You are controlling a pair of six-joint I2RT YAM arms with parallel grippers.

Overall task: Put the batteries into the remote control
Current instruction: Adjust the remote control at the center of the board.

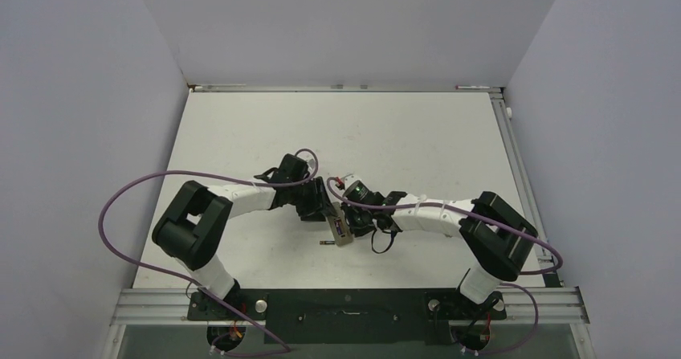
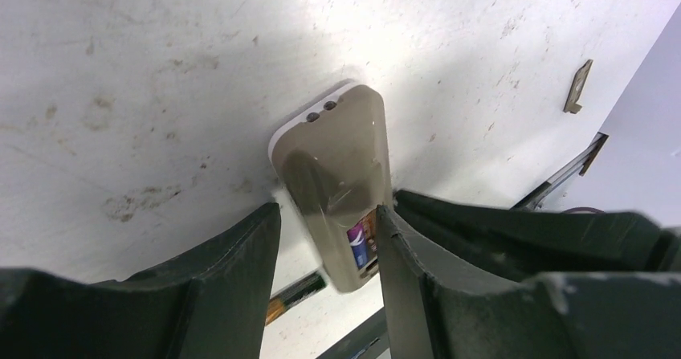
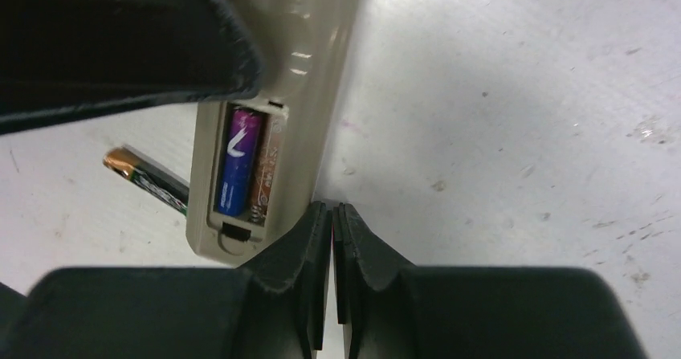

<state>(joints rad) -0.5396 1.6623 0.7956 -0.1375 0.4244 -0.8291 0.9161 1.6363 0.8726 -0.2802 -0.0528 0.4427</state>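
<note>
Scuffed white table [image 1: 417, 134], grey walls [image 1: 353, 22] — left hand [image 2: 328, 213] over remote control [image 2: 337, 158], 1 battery [image 3: 238, 162] seated — right hand [image 3: 332, 214] closed, empty.

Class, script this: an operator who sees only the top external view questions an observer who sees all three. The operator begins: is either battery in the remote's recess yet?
Observer: Yes. The right wrist view shows one purple-blue cylindrical battery seated in the open recess of the slim beige plastic remote control. The slot beside it is empty.
Operator: Where is the other one?
Observer: The dark, gold-capped second battery lies on the white table, right beside the remote.
Operator: Is the right gripper holding anything?
Observer: No. The right gripper is shut on nothing, its tips next to the remote's recess end.
</note>
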